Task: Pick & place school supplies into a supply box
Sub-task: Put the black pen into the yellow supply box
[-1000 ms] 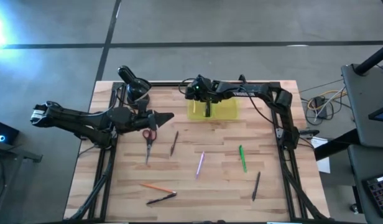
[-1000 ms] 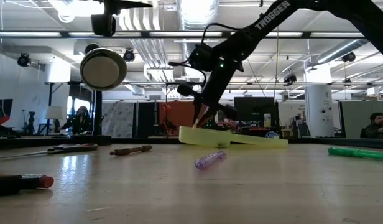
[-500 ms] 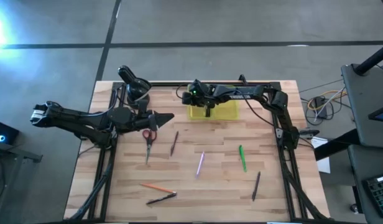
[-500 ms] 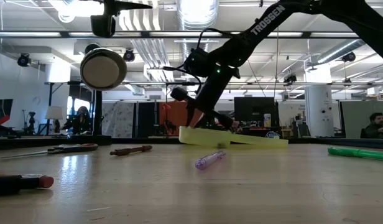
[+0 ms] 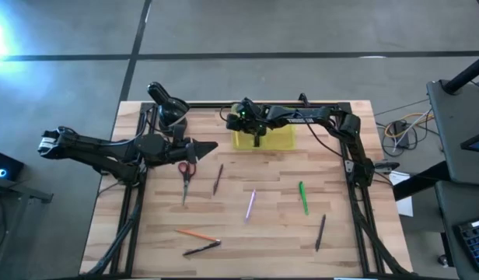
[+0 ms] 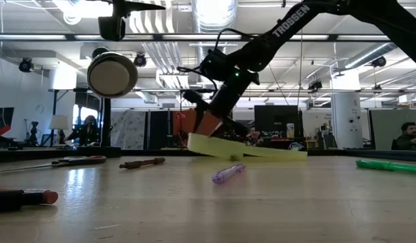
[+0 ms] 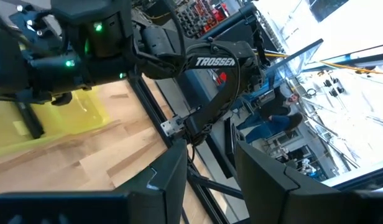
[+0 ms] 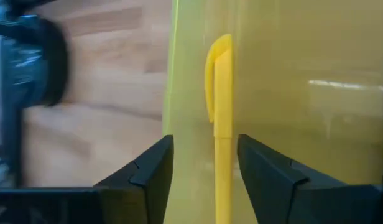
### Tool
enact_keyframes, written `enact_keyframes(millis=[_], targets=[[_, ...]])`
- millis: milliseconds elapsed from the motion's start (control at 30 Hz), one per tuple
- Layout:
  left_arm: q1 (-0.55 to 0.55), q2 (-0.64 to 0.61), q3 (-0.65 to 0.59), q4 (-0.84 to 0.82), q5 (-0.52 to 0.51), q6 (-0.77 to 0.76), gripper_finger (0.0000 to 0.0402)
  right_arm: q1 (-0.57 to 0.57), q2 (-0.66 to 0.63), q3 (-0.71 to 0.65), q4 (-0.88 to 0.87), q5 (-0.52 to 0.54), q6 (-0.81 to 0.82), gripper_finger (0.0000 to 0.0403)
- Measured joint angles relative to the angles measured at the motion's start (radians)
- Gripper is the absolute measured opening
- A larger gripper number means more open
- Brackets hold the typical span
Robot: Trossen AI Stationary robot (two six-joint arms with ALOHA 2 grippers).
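Pale butcher-block planks form the table, which is framed by black rails, set on a grey concrete floor, and backed in the low view by an open workshop with ceiling ducts, strip lights and a seated person at the far right. Scattered on the wood are seen the scissors, a brown pencil, a pink pen, a green pen, a black pen, an orange pencil and another black pen, while the yellow supply box lies at the far edge. The right gripper is held over the box with its fingers parted and gripping nothing, a yellow pen lying in the box just beyond them; the left gripper is likewise spread and empty, beside the scissors' handles.
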Motion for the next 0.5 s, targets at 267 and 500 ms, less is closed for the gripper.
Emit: enact_keyframes(millis=[267, 500], targets=[[0.000, 0.000, 0.000, -0.006, 0.000, 0.000, 0.0119, -0.002, -0.002, 0.067, 0.025, -0.174, -0.039, 0.0175], [0.000, 0.000, 0.000, -0.008, 0.000, 0.000, 0.0119, 0.018, -0.002, 0.173, 0.020, -0.219, -0.201, 0.0171]])
